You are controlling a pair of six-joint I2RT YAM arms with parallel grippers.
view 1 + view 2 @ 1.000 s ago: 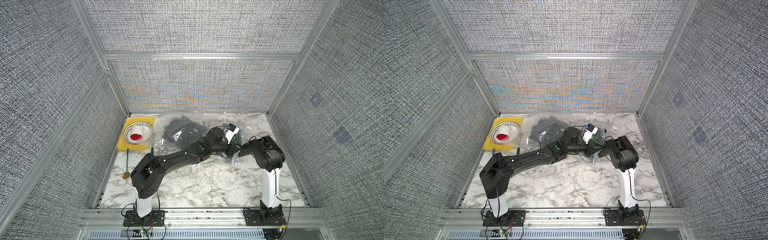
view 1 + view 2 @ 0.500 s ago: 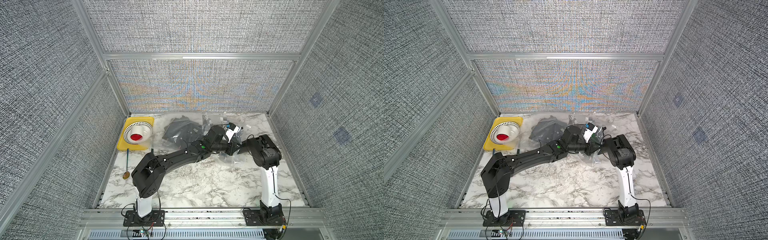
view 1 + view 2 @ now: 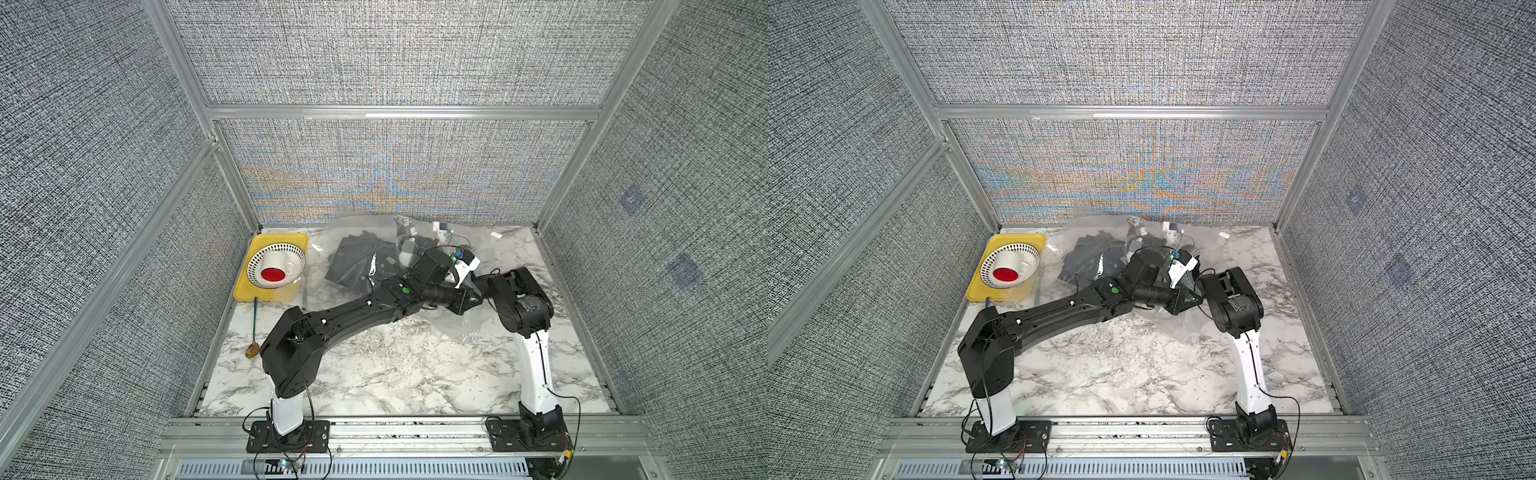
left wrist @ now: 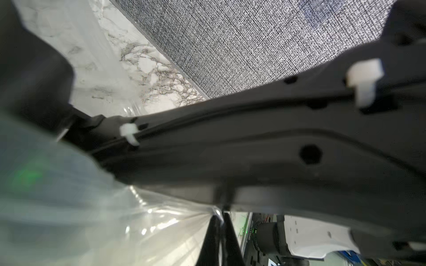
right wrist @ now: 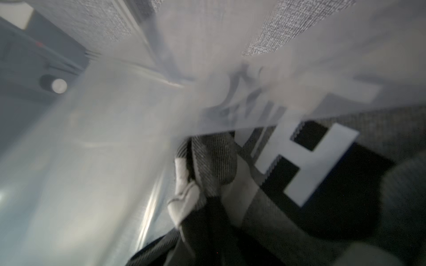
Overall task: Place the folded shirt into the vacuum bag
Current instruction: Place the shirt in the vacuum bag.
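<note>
While the shirt [image 3: 357,262], part of it raised higher than a second ago, lies dark at the back of the surface [image 3: 374,374] under clear film, the bag [image 3: 404,233] beside it now stands up in a crumpled flap, so the mouth looks to be opening. Left fingers [image 4: 215,228] are shut, pinching film at their tips. Right fingers [image 5: 207,218] seem closed on a fold of shirt, though blur and plastic veil them. Whether the shirt is inside yet, I cannot tell.

1 ea: bag [image 3: 478,328], shirt [image 3: 353,262], tray [image 3: 291,237], bowl [image 3: 257,266], cup [image 3: 274,262], spoon [image 3: 254,320]; 2 arms [image 3: 353,316] [image 3: 534,357].
</note>
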